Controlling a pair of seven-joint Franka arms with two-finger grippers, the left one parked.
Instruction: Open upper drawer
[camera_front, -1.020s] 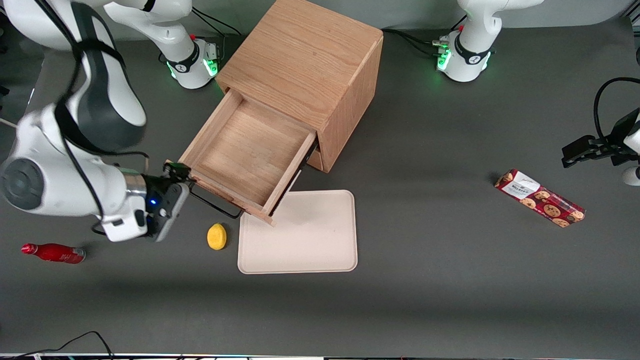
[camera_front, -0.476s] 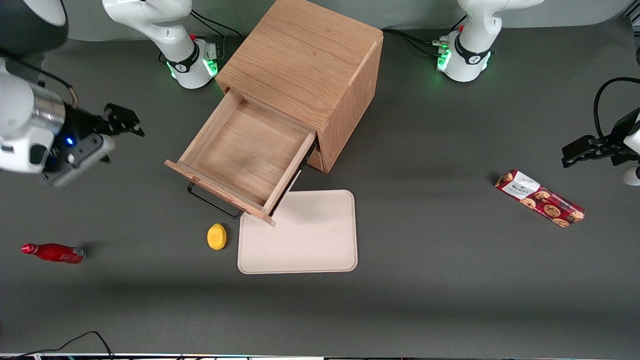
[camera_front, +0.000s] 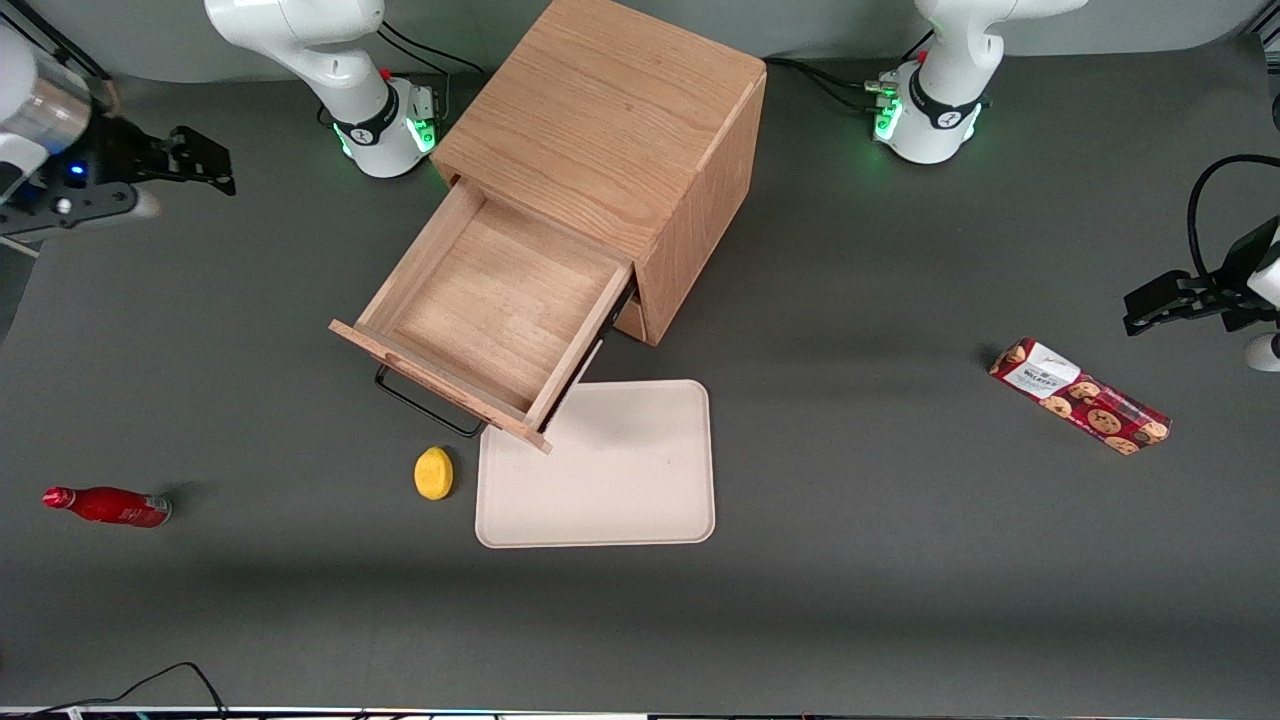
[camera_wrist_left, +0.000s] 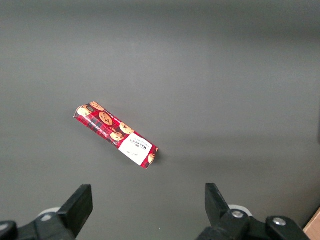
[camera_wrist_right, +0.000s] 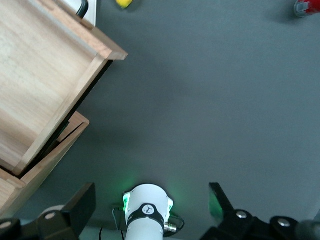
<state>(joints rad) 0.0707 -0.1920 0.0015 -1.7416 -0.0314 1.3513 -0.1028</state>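
The upper drawer (camera_front: 490, 305) of the wooden cabinet (camera_front: 610, 110) stands pulled well out, its shallow oak tray empty and its thin black bar handle (camera_front: 425, 405) at the front. The drawer also shows in the right wrist view (camera_wrist_right: 45, 75). The lower drawer is mostly hidden under it. My gripper (camera_front: 205, 165) is open and empty. It hangs high above the table toward the working arm's end, well apart from the drawer and farther from the front camera than the handle. In the right wrist view its fingers (camera_wrist_right: 80, 207) are spread wide with nothing between them.
A cream tray (camera_front: 600, 465) lies flat in front of the drawer. A yellow lemon (camera_front: 433, 472) sits beside it. A red bottle (camera_front: 105, 505) lies toward the working arm's end. A cookie box (camera_front: 1080, 395) lies toward the parked arm's end. The working arm's base (camera_front: 385, 120) is out of the front camera's view.
My gripper has left the drawer handle and moved up and away from the cabinet, toward the working arm's end of the table. The drawer has stayed pulled out.
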